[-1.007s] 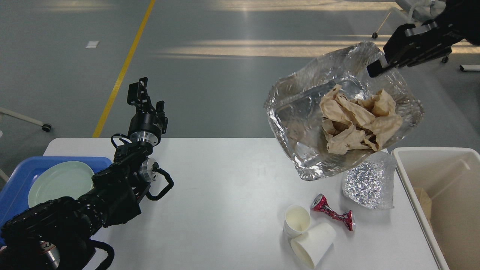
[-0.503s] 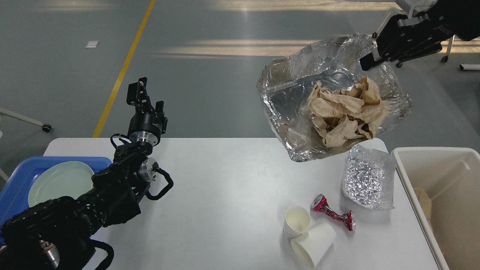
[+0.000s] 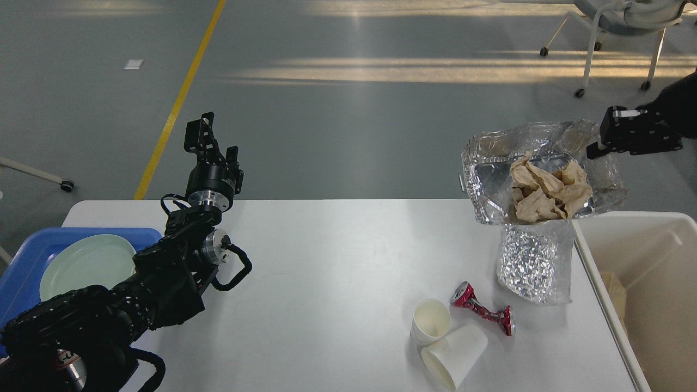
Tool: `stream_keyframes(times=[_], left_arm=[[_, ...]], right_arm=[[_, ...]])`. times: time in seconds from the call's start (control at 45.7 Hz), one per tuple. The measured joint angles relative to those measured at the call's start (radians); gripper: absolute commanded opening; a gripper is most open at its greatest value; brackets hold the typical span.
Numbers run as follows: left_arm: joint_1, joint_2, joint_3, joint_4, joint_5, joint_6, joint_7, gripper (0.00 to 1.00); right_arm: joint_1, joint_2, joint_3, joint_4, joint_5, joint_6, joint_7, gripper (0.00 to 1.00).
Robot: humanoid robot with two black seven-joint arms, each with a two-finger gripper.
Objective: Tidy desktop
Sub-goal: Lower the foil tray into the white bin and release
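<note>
The white desktop [image 3: 326,272] fills the lower part of the head view. My right gripper [image 3: 594,151] comes in from the right edge, shut on the rim of a crumpled foil tray [image 3: 490,169] that hangs above the desktop's far right corner. Crumpled brown paper [image 3: 547,190] lies in that tray. A flat piece of silvery bubble wrap lies on the desktop just below it. Nearer the front lie a crushed red can [image 3: 484,309] and two white paper cups [image 3: 441,337], one upright and one on its side. My left gripper [image 3: 202,133] is raised above the far left edge, open and holding nothing.
A cream-white bin [image 3: 642,228] stands against the desktop's right edge, with brown paper inside. A blue tray [image 3: 27,256] holding a pale green plate [image 3: 87,264] sits at the left. A wheeled chair [image 3: 599,32] stands on the grey floor behind.
My right gripper has carried the foil tray with the brown paper down and to the right, toward the bin. The left arm has not moved.
</note>
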Motion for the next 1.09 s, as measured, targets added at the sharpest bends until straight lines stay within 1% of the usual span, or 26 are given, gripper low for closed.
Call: stream_keyframes(times=[0.153, 0.285, 0.438, 0.635, 0.722, 0.832, 0.941, 0.963, 0.985, 1.051, 1.095], left_arm=[[0.0, 0.0, 0.0, 0.0, 0.0, 0.0, 0.0, 0.98], [0.0, 0.0, 0.0, 0.0, 0.0, 0.0, 0.0, 0.98], [0.0, 0.0, 0.0, 0.0, 0.0, 0.0, 0.0, 0.98], [0.0, 0.0, 0.0, 0.0, 0.0, 0.0, 0.0, 0.98], [0.0, 0.0, 0.0, 0.0, 0.0, 0.0, 0.0, 0.98], [0.0, 0.0, 0.0, 0.0, 0.0, 0.0, 0.0, 0.98], [0.0, 0.0, 0.0, 0.0, 0.0, 0.0, 0.0, 0.98], [0.0, 0.0, 0.0, 0.0, 0.0, 0.0, 0.0, 0.98], [0.0, 0.0, 0.0, 0.0, 0.0, 0.0, 0.0, 0.98], [0.0, 0.0, 0.0, 0.0, 0.0, 0.0, 0.0, 0.98], [0.0, 0.0, 0.0, 0.0, 0.0, 0.0, 0.0, 0.98]], right_arm=[[-0.148, 0.012, -0.002, -0.106, 0.005, -0.003, -0.009, 0.0], [-0.211, 0.011, -0.027, -0.162, 0.004, -0.037, -0.013, 0.0], [-0.249, -0.001, -0.094, -0.19, 0.004, -0.097, -0.013, 0.0], [-0.283, -0.038, -0.146, -0.236, 0.006, -0.144, -0.013, 0.0], [-0.313, -0.052, -0.185, -0.266, 0.006, -0.192, -0.015, 0.0], [-0.345, -0.061, -0.214, -0.288, 0.007, -0.237, -0.042, 0.0], [-0.354, -0.067, -0.222, -0.295, 0.011, -0.261, -0.093, 0.0], [-0.356, -0.069, -0.223, -0.295, 0.012, -0.269, -0.104, 0.02], [-0.359, -0.071, -0.223, -0.296, 0.013, -0.278, -0.116, 0.08], [-0.38, -0.076, -0.223, -0.298, 0.02, -0.319, -0.162, 0.36], [-0.4, -0.078, -0.22, -0.302, 0.037, -0.359, -0.203, 0.53]])
